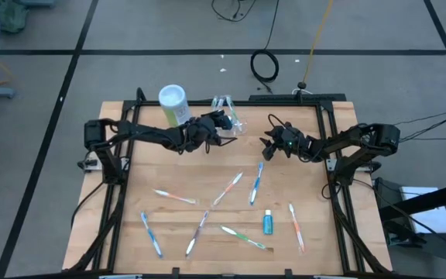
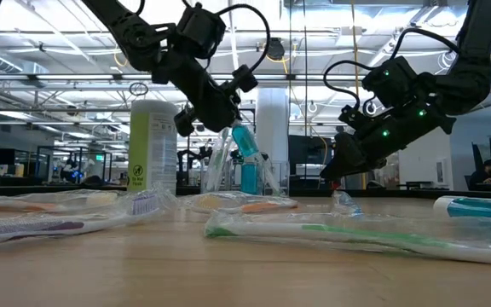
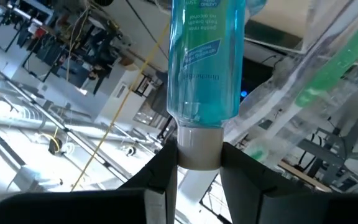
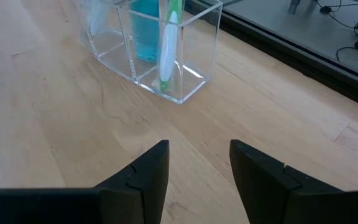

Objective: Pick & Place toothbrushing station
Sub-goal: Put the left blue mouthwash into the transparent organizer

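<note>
At the bench's far edge: left end effector [image 3: 199,163] gripping blue bottle [image 3: 205,62] over holder [image 4: 160,50]; right end effector [image 4: 199,163] open. Risk: bottle catching the holder's wall, tipping it.

my arms: dark, jointed, black cables looped along them | right arm [image 2: 416,94]: small green lights glowing | fingers [image 4: 148,171]: matte black, angular, blocky

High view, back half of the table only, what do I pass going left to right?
Green canister with white lid → left gripper holding a blue bottle by its cap → clear toothbrushing station → right gripper, open and empty.
</note>
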